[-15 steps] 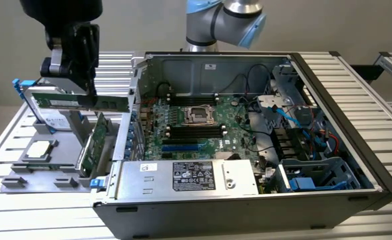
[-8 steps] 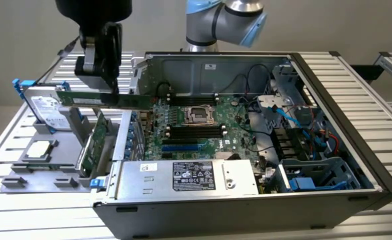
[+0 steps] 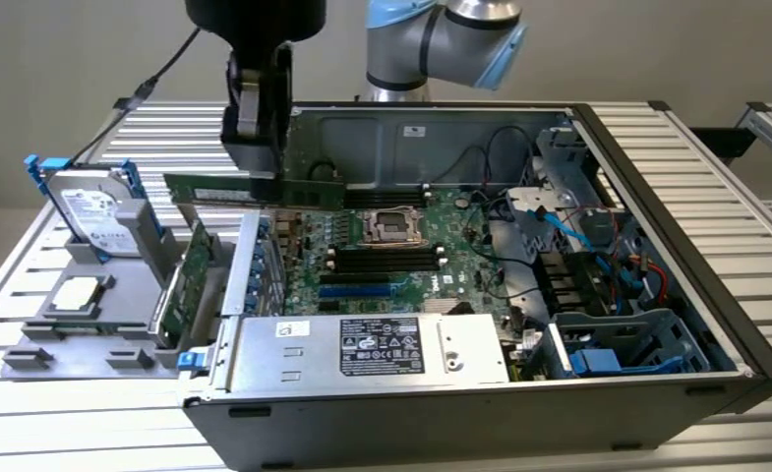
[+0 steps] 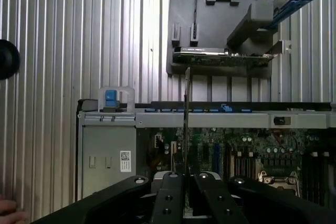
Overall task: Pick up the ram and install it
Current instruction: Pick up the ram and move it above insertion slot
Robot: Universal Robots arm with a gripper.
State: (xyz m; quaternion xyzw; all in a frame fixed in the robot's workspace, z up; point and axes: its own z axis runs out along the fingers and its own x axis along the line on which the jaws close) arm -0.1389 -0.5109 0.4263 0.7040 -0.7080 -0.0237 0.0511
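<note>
I have the gripper (image 3: 257,175) clenched on the ram (image 3: 228,190), which hangs level over the edge of the open computer case (image 3: 464,433) at the exterior view's left, well apart from the black memory slots (image 3: 383,258). I judge the carry needs a steady, untilted stick (edge-on in the wrist view, a thin line (image 4: 187,103)), parallel to those slots and clear of the case edge.

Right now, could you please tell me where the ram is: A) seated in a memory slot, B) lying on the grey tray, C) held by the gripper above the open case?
C: the gripper is shut on the ram, level over the case edge, clear of the memory slots.
</note>
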